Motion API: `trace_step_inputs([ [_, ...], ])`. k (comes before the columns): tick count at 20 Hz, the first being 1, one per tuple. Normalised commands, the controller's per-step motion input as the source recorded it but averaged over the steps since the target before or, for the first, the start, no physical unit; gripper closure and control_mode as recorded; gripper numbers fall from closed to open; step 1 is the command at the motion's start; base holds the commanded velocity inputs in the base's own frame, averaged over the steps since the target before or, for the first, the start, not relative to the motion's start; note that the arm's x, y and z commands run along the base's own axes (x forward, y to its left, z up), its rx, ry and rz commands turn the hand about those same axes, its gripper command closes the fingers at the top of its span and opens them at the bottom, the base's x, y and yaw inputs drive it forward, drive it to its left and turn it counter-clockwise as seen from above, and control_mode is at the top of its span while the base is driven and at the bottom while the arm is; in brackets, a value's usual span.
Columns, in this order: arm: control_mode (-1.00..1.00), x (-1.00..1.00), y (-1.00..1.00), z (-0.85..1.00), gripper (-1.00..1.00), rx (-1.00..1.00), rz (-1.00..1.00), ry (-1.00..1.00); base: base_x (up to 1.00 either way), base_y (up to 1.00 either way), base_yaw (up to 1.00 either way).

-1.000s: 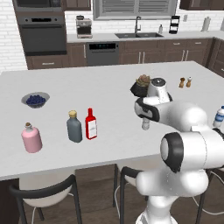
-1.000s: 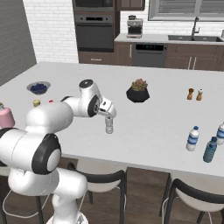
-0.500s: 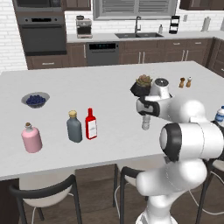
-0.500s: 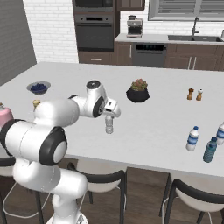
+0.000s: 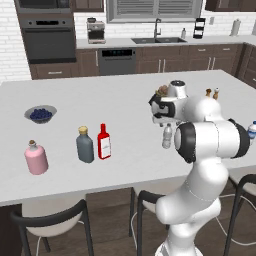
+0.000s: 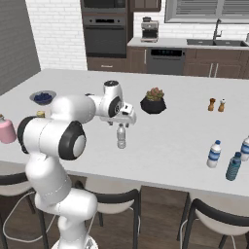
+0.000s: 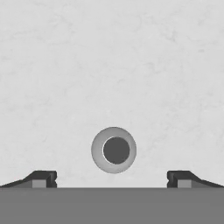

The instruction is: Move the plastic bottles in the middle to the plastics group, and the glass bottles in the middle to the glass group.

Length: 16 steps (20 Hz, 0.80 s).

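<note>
A small clear plastic bottle (image 5: 167, 136) (image 6: 121, 136) stands upright mid-counter. My gripper (image 5: 164, 121) (image 6: 122, 121) hangs just above its cap, pointing straight down, open and holding nothing. From the hand view the bottle's cap (image 7: 113, 150) shows as a round ring, centred between the two fingertips (image 7: 41, 179) and a little ahead of them. The slim red glass bottle (image 5: 104, 142) stands beside the dark grey-blue bottle (image 5: 85, 145), with the pink corked bottle (image 5: 36, 157) (image 6: 7, 131) further left. Blue-labelled plastic bottles (image 6: 213, 154) stand at the counter's right end.
A bowl of blueberries (image 5: 40, 114) (image 6: 43, 97) sits at the far left. A potted plant (image 5: 162, 91) (image 6: 154, 100) stands just behind the gripper. Two small shakers (image 6: 217, 104) stand further right. Stools line the counter's near edge.
The arm's elbow has swung round and the hand has risen and turned over the clear bottle. The jaws have stayed open and the bottle has not moved.
</note>
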Motion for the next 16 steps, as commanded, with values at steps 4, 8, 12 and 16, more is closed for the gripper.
trace_step_inputs([
  [4, -1.0, 0.0, 0.0, -0.19, -1.0, 0.0, 0.02, 0.08, 0.0, 0.0, 0.0],
  [8, -1.0, 0.0, 0.0, -0.33, -1.0, 0.0, 0.03, 0.07, 0.0, 0.0, 0.0],
  [12, -1.0, 0.0, 0.0, -0.27, -1.0, 0.0, 0.04, 0.03, 0.0, 0.0, 0.0],
  [16, -1.0, 0.0, 0.0, -0.01, -1.0, 0.0, 0.02, 0.0, 0.0, 0.0, 0.0],
])
